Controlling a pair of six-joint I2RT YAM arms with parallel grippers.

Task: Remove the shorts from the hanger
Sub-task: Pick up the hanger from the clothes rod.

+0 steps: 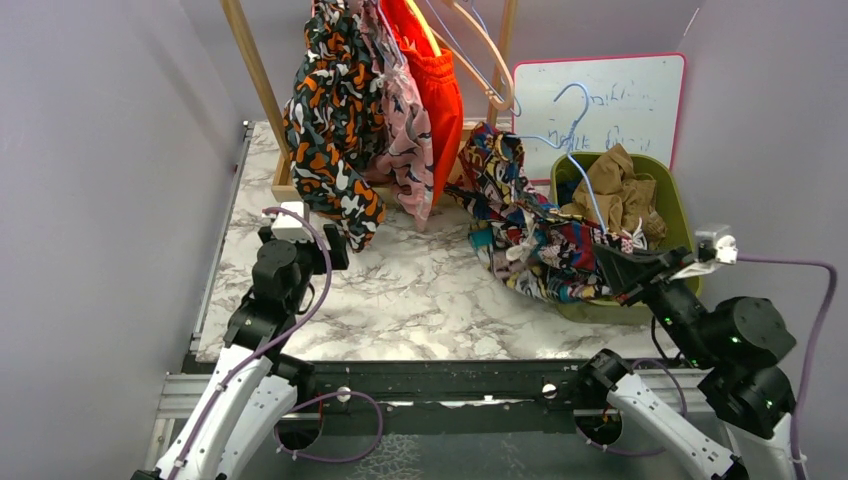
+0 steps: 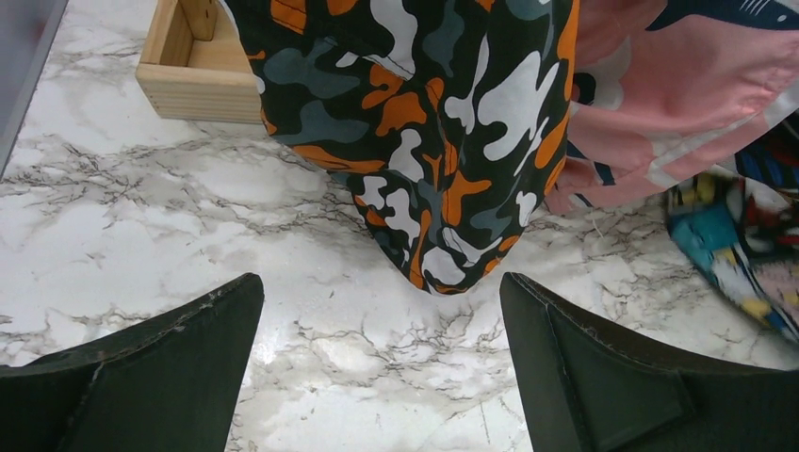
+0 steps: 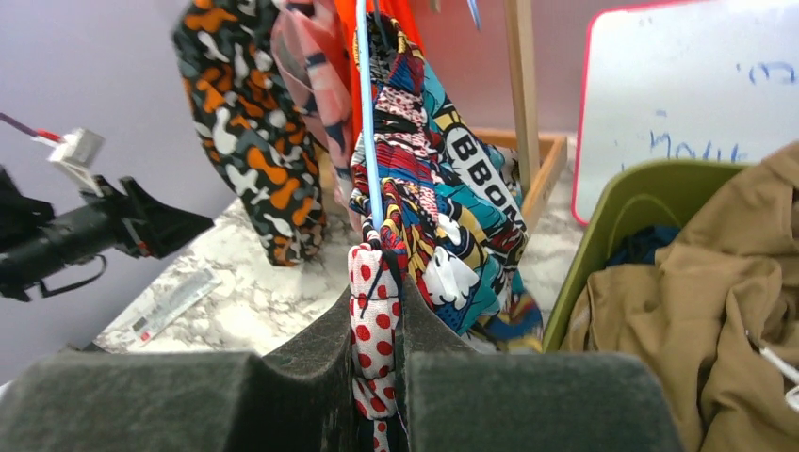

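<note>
1. Note the right gripper point(image 3: 375, 313) clenched on a red-dotted white strip point(image 3: 366, 268) of the multicolour print shorts point(image 1: 520, 235). Cannot tell whether the wire of the blue hanger point(image 3: 367, 113), which runs down into the same pinch, is caught as well.
2. Locate these shorts off the wooden rack point(image 1: 255, 70), held up in the air above the table point(image 1: 420, 300) and in front of the green bin point(image 1: 678, 205). Observe the blue hanger rising out of the fabric, not yet parted from it.
3. Note the left gripper point(image 2: 382, 287) released, jaws spread wide, grasping nothing. Find it low over the marble, just short of the lower hem of the black-orange-white blotch shorts point(image 2: 443, 122), apart from the cloth.
4. Count as done: tan shorts point(image 1: 615, 190) heaped in the bin, with something dark blue underneath, too hidden to name. Note also bare hangers point(image 1: 488, 50) up on the rack.
5. Count as in hand: the multicolour pair, down from the rack but with its hanger in place.
6. Count as left: blotch shorts, pink print shorts point(image 1: 408, 130) and orange shorts point(image 1: 440, 90), hanging side by side from the rack, each touching its neighbour.
7. Judge progress as roughly midway: at least one pair finished, one under way, three untouched.
8. Expect the next step to call for freeing the blue hanger while the pinch holds the strip; judge the free left gripper well placed for the blotch pair instead.
</note>
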